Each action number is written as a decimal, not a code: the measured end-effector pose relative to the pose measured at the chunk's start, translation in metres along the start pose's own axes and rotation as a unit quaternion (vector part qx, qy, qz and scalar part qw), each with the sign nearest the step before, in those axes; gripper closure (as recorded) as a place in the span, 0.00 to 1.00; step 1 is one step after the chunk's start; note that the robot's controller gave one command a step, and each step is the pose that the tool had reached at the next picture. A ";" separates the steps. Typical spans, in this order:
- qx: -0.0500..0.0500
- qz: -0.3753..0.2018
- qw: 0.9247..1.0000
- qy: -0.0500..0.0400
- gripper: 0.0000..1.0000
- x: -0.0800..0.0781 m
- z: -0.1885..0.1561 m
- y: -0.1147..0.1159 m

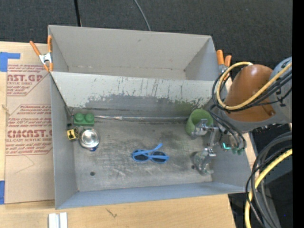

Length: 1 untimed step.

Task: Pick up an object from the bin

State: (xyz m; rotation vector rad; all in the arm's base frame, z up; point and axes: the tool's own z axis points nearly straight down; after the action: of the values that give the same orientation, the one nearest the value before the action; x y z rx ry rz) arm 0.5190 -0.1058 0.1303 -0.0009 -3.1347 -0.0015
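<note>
Reaching in from the right, the gripper (205, 146) hangs low over the right end of the bin (142, 189). Its two fingers stand well apart, with nothing between them. A green rounded thing (195, 118), perhaps a cup, lies just beside the farther finger, at the back wall. Blue sunglasses (149, 156) lie mid-floor; a green block (83, 119) and a silver round thing (89, 138) lie far left.

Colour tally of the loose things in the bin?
Green: 2, toy block and rounded piece
Blue: 1, sunglasses
Silver: 1, shiny round thing
Yellow: 1, small piece
Total: 5
</note>
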 end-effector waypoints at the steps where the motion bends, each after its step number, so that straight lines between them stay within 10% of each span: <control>1: -0.002 0.003 1.000 -0.003 0.00 -0.005 0.011 0.113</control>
State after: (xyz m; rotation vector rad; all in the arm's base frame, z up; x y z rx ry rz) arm 0.5242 0.0069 0.1189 -0.0109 -3.1407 -0.0078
